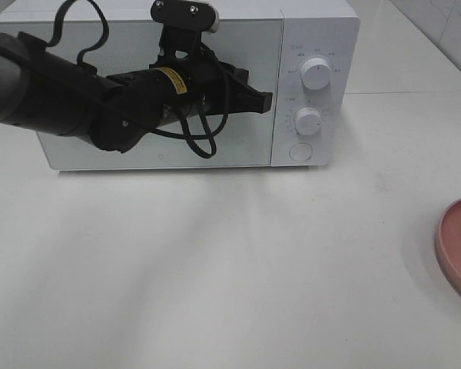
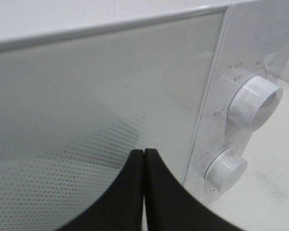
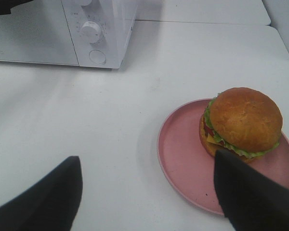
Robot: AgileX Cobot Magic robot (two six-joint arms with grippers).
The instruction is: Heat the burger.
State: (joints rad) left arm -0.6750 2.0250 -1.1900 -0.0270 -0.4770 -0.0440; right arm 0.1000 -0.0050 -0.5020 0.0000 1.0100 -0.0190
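Left arm at the closed microwave door, burger waiting on its plate.

In the overhead view the left gripper (image 1: 263, 98), fingers pressed together on nothing, sits in front of the white microwave (image 1: 138, 150) door in the upper middle of the frame, just left of the two white dials (image 1: 316, 72). The right gripper (image 3: 147, 192) hangs with its jaws spread wide, grasping nothing, above the table (image 3: 111, 125). The burger (image 3: 243, 122) rests on the pink plate (image 3: 183, 154) at the right of the right wrist frame, well apart from the microwave.
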